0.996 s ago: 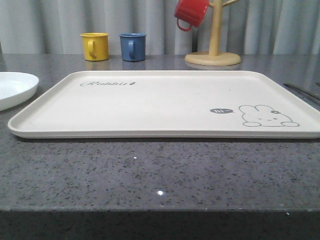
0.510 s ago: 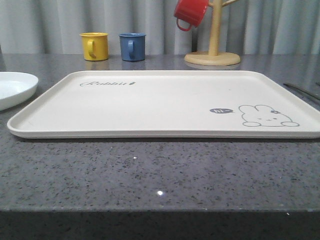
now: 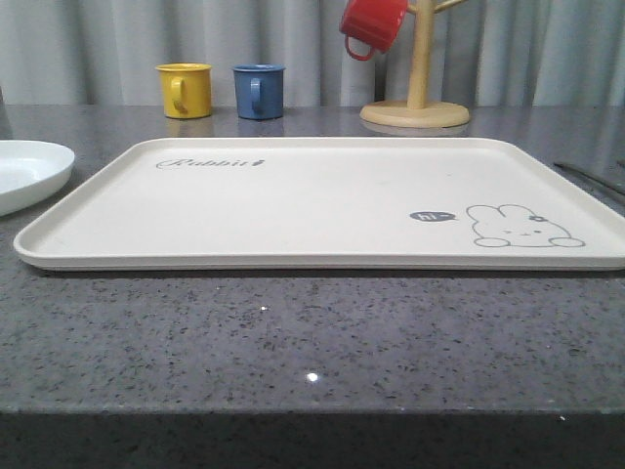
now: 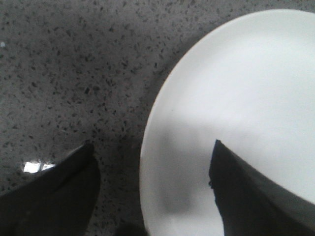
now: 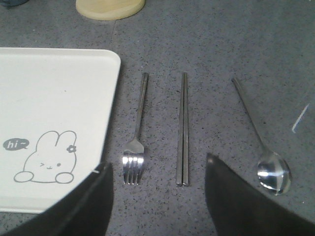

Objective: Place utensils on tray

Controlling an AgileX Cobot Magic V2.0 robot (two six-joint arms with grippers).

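Your left gripper hangs spread wide, straddling the white plate's rim, one finger over the plate, one over the counter. Come down square and pinch the rim evenly. Your right gripper gapes above fork and chopsticks, spoon beyond, all beside the bare tray.

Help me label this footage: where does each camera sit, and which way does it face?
Front: low at the table edge, facing forward over the tray; none of the robot's body visible.
Left wrist: looks down on the plate rim between open left gripper fingers.
Right wrist: looks down on fork, chopsticks, spoon between open right gripper fingers.
Front and right wrist share the tray; front and left wrist the plate.
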